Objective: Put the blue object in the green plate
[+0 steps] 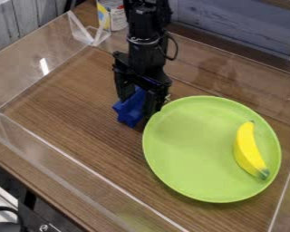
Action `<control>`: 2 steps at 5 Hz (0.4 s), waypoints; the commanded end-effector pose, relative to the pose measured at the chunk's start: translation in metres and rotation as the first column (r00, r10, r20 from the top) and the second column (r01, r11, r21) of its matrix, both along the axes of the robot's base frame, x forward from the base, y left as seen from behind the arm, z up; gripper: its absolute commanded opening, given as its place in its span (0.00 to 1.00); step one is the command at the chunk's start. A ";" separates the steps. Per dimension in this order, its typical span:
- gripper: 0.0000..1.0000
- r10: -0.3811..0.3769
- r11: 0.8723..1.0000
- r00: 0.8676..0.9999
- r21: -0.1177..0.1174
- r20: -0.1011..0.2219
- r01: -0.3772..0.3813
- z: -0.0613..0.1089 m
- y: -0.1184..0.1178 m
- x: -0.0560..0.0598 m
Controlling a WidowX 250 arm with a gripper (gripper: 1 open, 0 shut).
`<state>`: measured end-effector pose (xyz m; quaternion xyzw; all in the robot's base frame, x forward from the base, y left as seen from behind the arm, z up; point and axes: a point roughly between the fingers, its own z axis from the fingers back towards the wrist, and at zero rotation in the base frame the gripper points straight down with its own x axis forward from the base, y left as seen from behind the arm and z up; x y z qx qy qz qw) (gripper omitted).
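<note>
The claw (135, 98) surrounds the blue object (131, 108) (just beside the green plate (210, 149)).

Brown wooden table (69, 118) beneath green plate (202, 177)
</note>
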<state>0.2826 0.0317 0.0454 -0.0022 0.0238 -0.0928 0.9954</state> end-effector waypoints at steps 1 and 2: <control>1.00 -0.009 1.000 1.000 0.005 0.022 0.009 0.001 -0.002 0.005; 1.00 -0.006 1.000 1.000 0.006 0.022 0.006 -0.002 -0.001 0.006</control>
